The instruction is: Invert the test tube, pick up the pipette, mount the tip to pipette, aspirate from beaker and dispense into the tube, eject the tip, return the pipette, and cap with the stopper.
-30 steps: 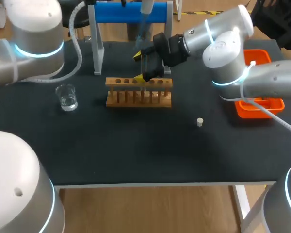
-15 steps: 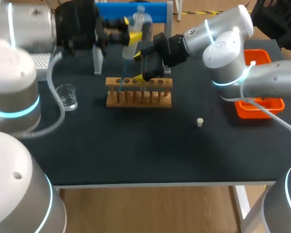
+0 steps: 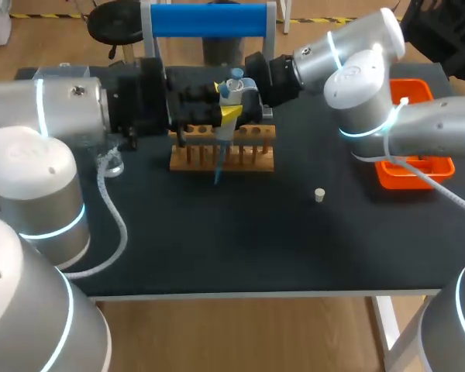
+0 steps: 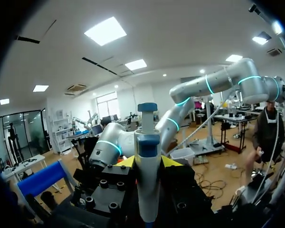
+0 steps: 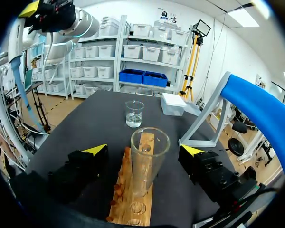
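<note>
Pipette (image 4: 147, 142) clamped in left claw (image 4: 148, 161), tip (image 3: 218, 164) below it. Tube (image 5: 149, 159) upright in rack (image 5: 133, 209), untouched between fingers (image 5: 88, 161) of wide-open right claw (image 5: 143, 150). Could miss the tube's mouth and wet the rack if lowered off-centre.

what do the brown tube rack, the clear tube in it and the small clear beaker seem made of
Brown rack with round holes: unpainted wood by its matt tan look and dowel posts. Clear open-topped tube in it and small clear beaker: see-through and glossy, so glass or clear plastic; the look leaves that open.
</note>
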